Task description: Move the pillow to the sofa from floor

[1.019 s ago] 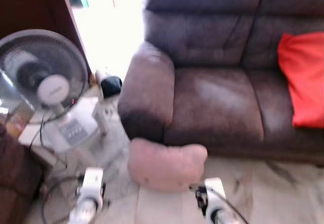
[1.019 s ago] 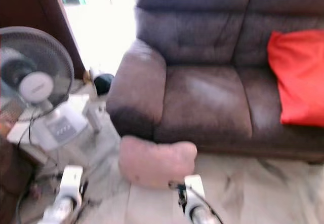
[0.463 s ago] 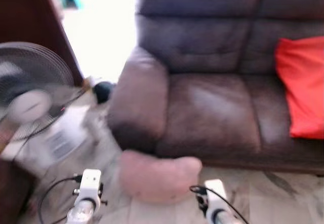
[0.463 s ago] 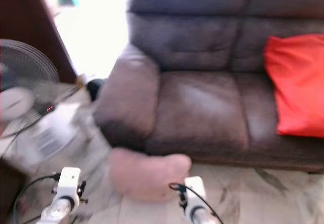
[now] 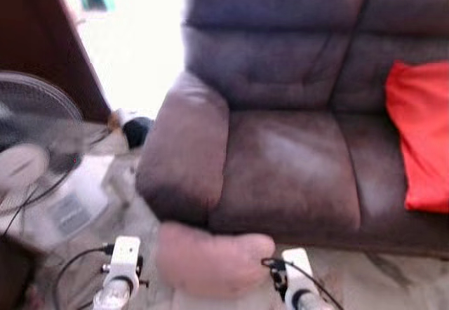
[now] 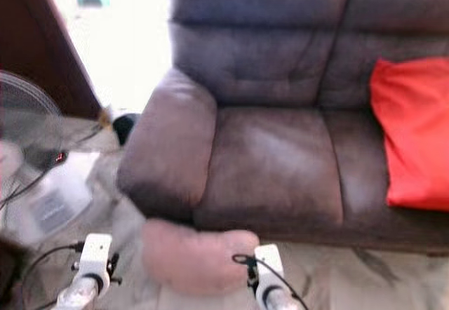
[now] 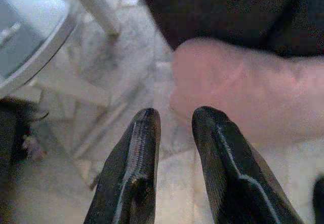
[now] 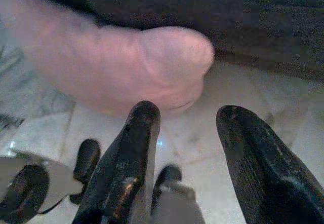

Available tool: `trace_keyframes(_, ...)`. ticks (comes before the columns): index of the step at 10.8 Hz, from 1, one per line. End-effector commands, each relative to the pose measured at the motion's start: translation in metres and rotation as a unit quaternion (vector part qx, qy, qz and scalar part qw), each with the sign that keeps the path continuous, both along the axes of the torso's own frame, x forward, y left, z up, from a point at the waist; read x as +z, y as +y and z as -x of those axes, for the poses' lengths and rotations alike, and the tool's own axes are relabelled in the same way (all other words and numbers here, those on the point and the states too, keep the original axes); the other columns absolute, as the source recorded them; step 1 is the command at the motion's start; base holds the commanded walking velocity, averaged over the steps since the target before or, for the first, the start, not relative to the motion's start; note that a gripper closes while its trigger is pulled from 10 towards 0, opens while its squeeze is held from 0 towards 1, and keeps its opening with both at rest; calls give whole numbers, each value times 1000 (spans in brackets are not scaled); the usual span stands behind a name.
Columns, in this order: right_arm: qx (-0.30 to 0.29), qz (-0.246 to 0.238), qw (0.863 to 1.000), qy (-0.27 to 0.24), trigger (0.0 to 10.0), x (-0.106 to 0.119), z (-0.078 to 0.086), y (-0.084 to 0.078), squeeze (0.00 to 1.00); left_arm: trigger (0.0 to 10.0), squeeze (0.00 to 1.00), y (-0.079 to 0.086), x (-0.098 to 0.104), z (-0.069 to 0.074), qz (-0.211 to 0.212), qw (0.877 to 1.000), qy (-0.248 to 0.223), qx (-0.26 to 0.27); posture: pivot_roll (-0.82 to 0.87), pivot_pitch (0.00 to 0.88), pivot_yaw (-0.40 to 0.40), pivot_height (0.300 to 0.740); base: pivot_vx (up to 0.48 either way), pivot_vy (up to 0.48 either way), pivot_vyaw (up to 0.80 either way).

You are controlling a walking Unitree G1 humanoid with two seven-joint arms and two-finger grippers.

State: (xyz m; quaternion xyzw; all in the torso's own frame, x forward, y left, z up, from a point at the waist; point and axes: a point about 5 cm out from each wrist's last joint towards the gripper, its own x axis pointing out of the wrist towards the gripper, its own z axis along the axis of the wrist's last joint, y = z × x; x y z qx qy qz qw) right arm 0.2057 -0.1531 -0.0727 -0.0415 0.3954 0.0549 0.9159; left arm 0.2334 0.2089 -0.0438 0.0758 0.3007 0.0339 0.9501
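A pink pillow (image 5: 210, 261) lies on the marble floor against the front of the brown sofa (image 5: 287, 156), below its left armrest. My two arms frame it at the bottom of the eye views. The left gripper (image 7: 172, 117) hovers just short of the pillow's (image 7: 243, 82) left end, its fingers (image 7: 135, 153) a small gap apart with nothing between them. On the other side the right gripper (image 8: 190, 115) stands open close to the pillow's (image 8: 126, 62) right end, holding nothing.
A red cushion (image 5: 421, 135) rests on the sofa's right seat. A standing fan (image 5: 35, 149) with its white base and cables sits on a small white table at the left. A dark wooden cabinet (image 5: 35, 36) rises behind the fan, beside a bright doorway.
The whole picture has shifted: the camera moved closer and rightward, so the fan slid toward the left edge and the pillow sits lower, between my arms. The pillow itself stays put.
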Motion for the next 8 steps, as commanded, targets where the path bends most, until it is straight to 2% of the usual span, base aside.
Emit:
trace_keyframes(1,-9,6,1000,13,10000,-4,7,-7,0,10000,0,-7,-4,4,10,1000,9,-3,167,165,0,740,281,0,0)
trace_keyframes(8,-11,1,1000,16,10000,-5,9,-7,0,10000,0,-8,-7,7,10,1000,16,-6,165,159,0,740,0,0,0)
